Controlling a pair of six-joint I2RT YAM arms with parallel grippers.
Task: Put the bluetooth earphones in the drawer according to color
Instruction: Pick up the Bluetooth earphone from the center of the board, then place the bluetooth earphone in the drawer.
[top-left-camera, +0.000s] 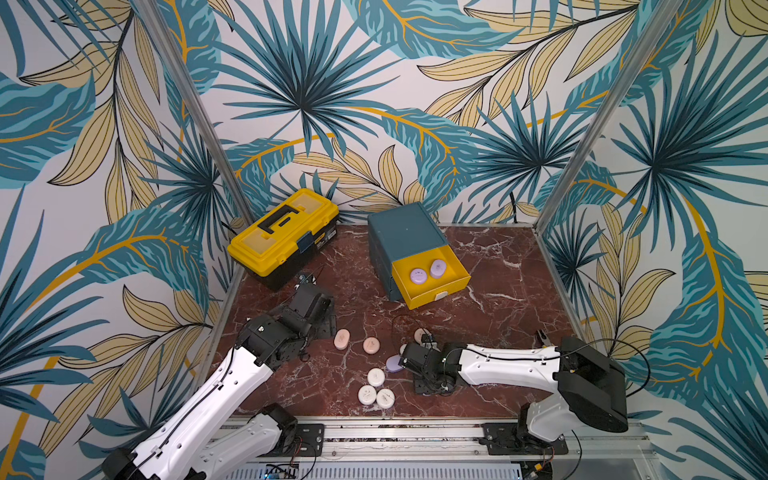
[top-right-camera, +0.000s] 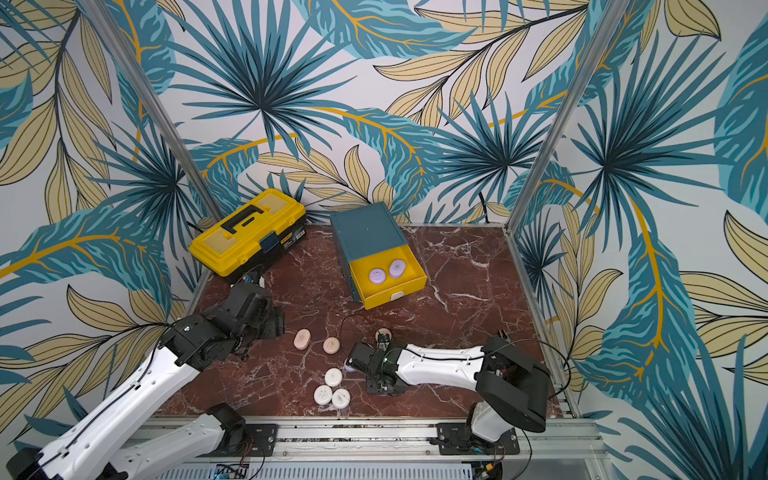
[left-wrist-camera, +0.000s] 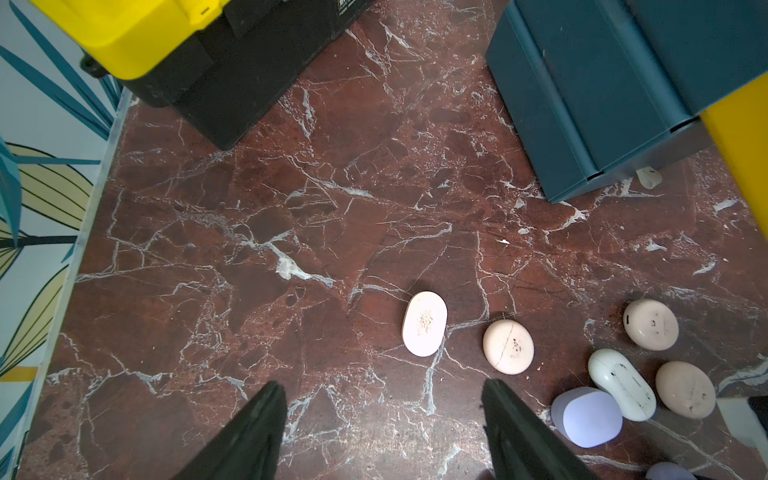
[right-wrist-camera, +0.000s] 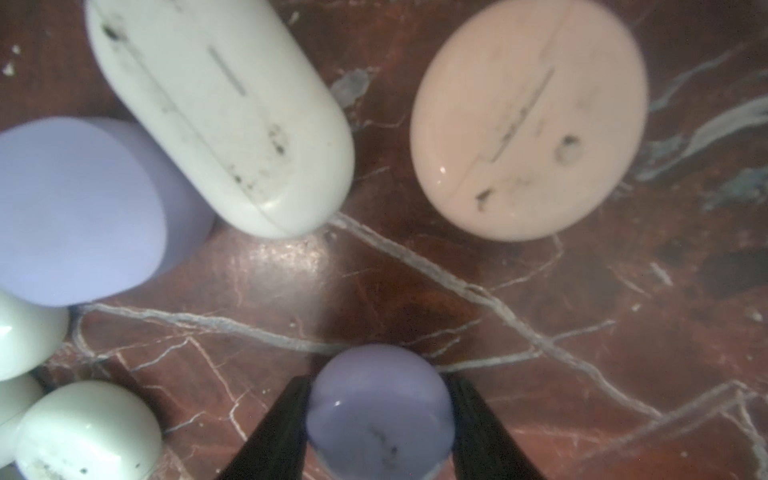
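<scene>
Walls (top-left-camera: 374, 104): tropical leaf wallpaper, teal/yellow/beige on white, 3 sides. Alu posts (top-left-camera: 188, 95) at back corners. Desk (top-left-camera: 498, 291): red-brown marble, white veins. Alu rail (top-left-camera: 395, 432) along front edge.

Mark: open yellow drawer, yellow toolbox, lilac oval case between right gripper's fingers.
open yellow drawer (top-left-camera: 422, 299): a top view, front wall.
yellow toolbox (top-left-camera: 266, 249): a top view, lid.
lilac oval case (right-wrist-camera: 380, 415): right wrist view, top.

White case (right-wrist-camera: 220, 112) and pink case (right-wrist-camera: 528, 120): smooth glossy plastic, scuffed with dark specks. Worktop (left-wrist-camera: 291, 208): red-brown marble look, white-veined, faint sheen. Toolbox (top-left-camera: 282, 232): yellow and black plastic; chest (top-left-camera: 405, 232): matt teal plastic; rail (top-left-camera: 395, 434): bare metal.
</scene>
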